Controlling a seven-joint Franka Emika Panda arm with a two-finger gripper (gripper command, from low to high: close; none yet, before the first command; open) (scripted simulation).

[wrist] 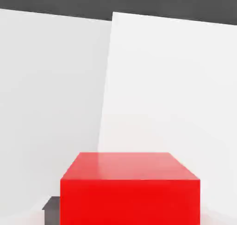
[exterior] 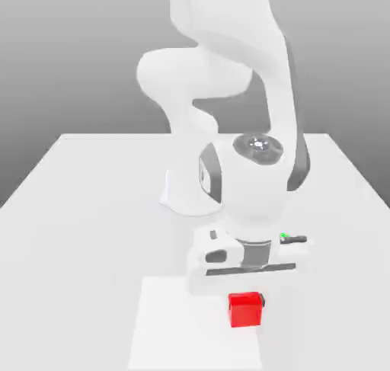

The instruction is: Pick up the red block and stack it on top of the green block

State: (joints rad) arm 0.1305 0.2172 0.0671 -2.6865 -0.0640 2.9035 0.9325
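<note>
The red block [exterior: 245,310] is a small bright red cube sitting on a paler rectangular patch near the front of the white table. My gripper [exterior: 246,304] reaches straight down over it from the bent arm, and a dark fingertip [exterior: 263,299] presses against the side of the cube that faces the exterior view's right. In the hand view the red block [wrist: 130,191] looms close, with a dark fingertip [wrist: 52,210] at its lower corner. The jaws are shut on the cube. The green block is out of view.
The arm's white base [exterior: 190,198] stands mid-table behind the hand. The paler rectangular patch [exterior: 171,327] runs to the front edge. The white table [exterior: 84,202] stretches to both sides under a grey backdrop.
</note>
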